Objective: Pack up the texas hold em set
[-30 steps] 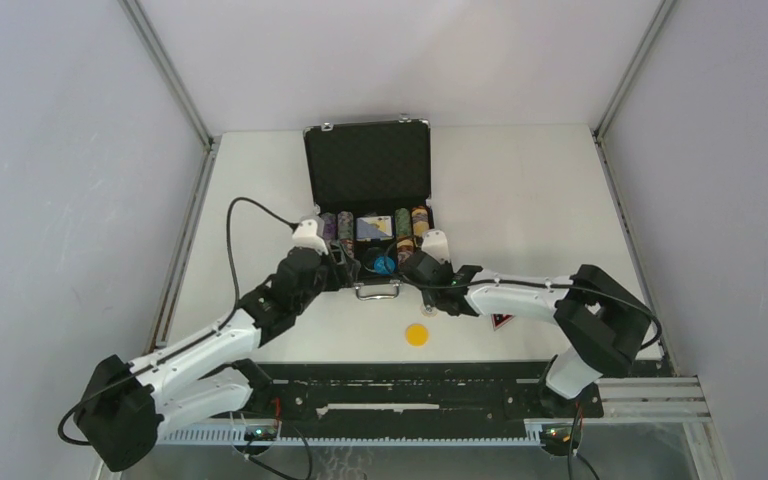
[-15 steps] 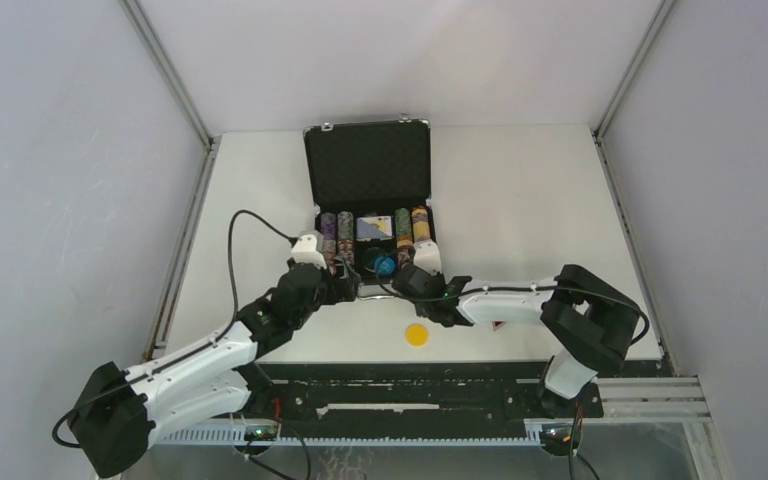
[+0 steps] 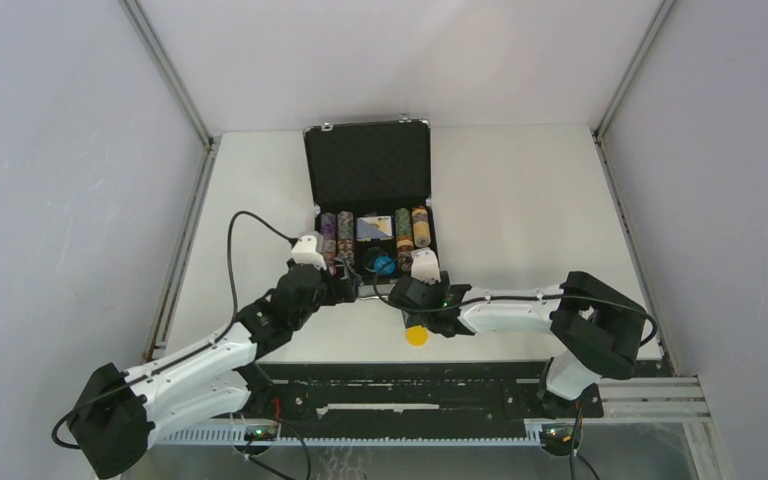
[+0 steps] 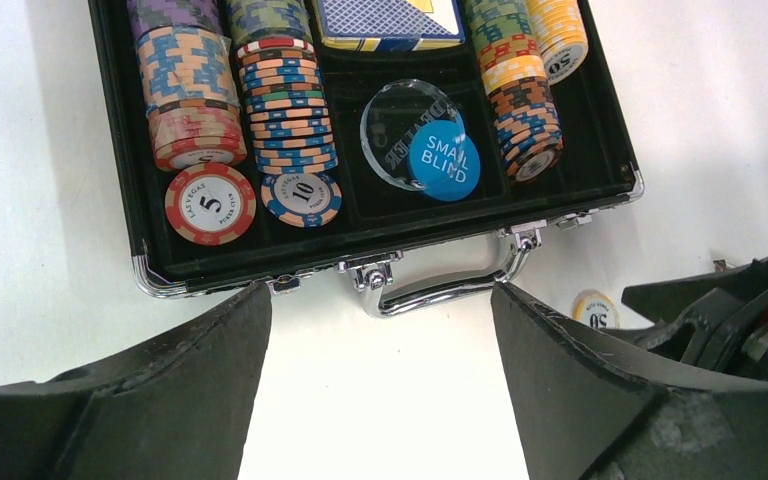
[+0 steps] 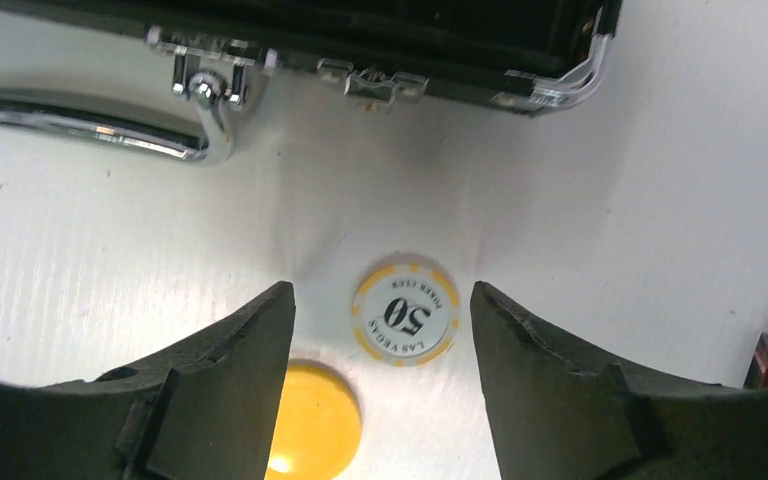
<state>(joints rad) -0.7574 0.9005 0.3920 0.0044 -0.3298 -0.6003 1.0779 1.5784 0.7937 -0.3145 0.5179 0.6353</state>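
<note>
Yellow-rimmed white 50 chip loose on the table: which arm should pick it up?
Right. The right gripper, open, frames the yellow-rimmed white 50 chip; the left gripper, also open, faces the metal handle of the black briefcase instead.

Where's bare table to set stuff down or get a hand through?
Free: table left of the case as far as the side rail, and the wider stretch right of it. Crowded: the strip in front of the handle, where the left gripper, right gripper, a 50 chip and the yellow button sit.
</note>
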